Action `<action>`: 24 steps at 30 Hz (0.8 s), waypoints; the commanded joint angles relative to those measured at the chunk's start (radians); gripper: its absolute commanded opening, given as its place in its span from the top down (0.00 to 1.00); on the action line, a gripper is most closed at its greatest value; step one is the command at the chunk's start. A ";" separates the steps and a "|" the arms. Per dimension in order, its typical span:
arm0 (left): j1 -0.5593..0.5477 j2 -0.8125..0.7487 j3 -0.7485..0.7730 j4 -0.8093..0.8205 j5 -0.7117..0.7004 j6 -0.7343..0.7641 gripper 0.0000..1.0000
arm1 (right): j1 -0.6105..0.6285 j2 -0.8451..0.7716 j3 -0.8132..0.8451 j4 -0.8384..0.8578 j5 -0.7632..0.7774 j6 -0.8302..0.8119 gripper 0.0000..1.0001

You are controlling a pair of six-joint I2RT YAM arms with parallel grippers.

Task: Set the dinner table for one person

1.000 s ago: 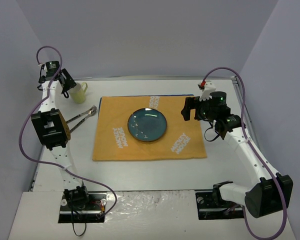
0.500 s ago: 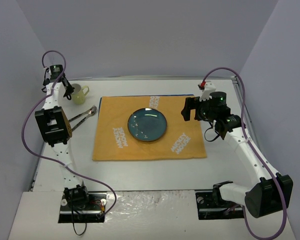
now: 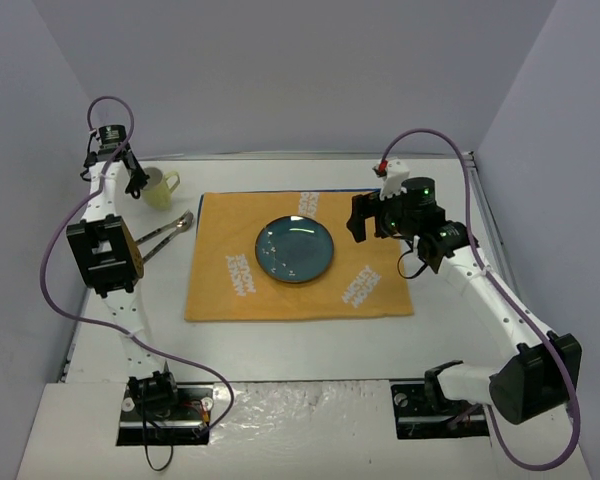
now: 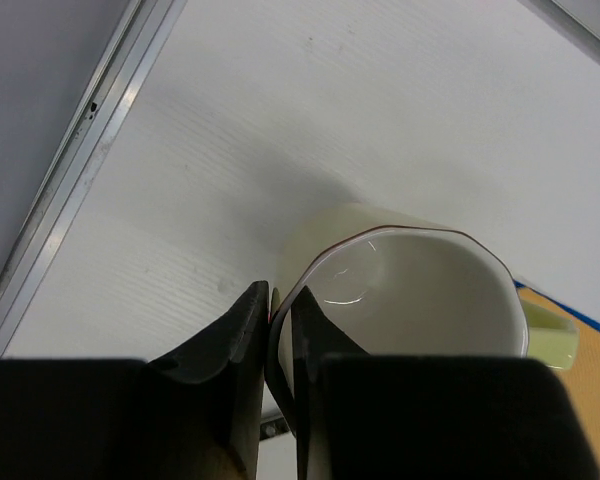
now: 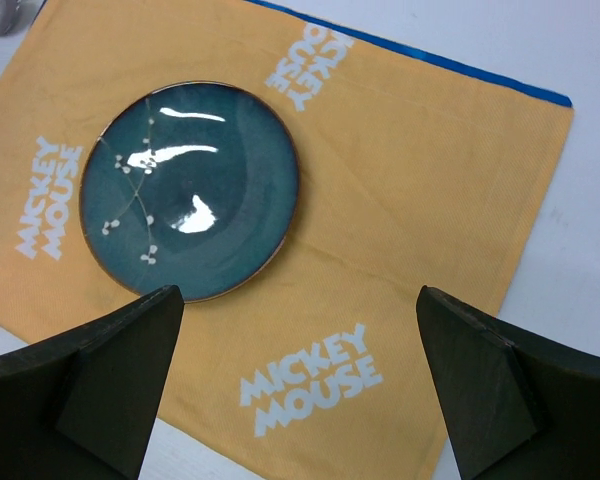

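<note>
Seen from above, we find the white dinner table (image 3: 280, 345) filling the frame, with an orange placemat (image 3: 230, 280) at its centre bearing a blue plate (image 3: 294, 249). At upper left, the left gripper (image 4: 278, 305) pinches the wall of a pale yellow cup (image 4: 410, 290), one finger inside, one outside. Cutlery (image 3: 165, 232) lies just left of the placemat. Right of centre, the right gripper (image 5: 297, 291) hangs above the placemat, jaws wide, holding nothing.

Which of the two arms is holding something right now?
The left arm: its jaws pinch the rim of the mug, while the right arm hangs above the placemat, jaws wide open.
</note>
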 commanded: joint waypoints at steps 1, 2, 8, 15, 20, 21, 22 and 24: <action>-0.118 -0.231 0.028 -0.039 0.042 0.064 1.00 | 0.092 0.088 0.126 0.074 -0.057 -0.140 0.01; -0.142 -0.249 0.026 -0.057 0.042 0.074 1.00 | 0.103 0.108 0.150 0.072 -0.083 -0.159 0.02; -0.327 -0.327 0.004 -0.144 0.017 0.137 1.00 | 0.173 0.222 0.286 0.072 -0.113 -0.240 0.05; -0.499 -0.399 -0.041 -0.185 -0.009 0.158 1.00 | 0.229 0.315 0.373 0.071 -0.112 -0.288 0.05; -0.605 -0.404 -0.055 -0.196 -0.018 0.164 1.00 | 0.255 0.346 0.396 0.067 -0.122 -0.315 0.05; -0.620 -0.402 -0.055 -0.197 -0.018 0.164 1.00 | 0.257 0.351 0.398 0.065 -0.128 -0.317 0.05; -0.632 -0.402 -0.055 -0.196 -0.022 0.164 1.00 | 0.260 0.352 0.400 0.062 -0.129 -0.322 0.06; -0.659 -0.404 -0.054 -0.196 -0.028 0.168 1.00 | 0.264 0.356 0.399 0.057 -0.137 -0.325 0.07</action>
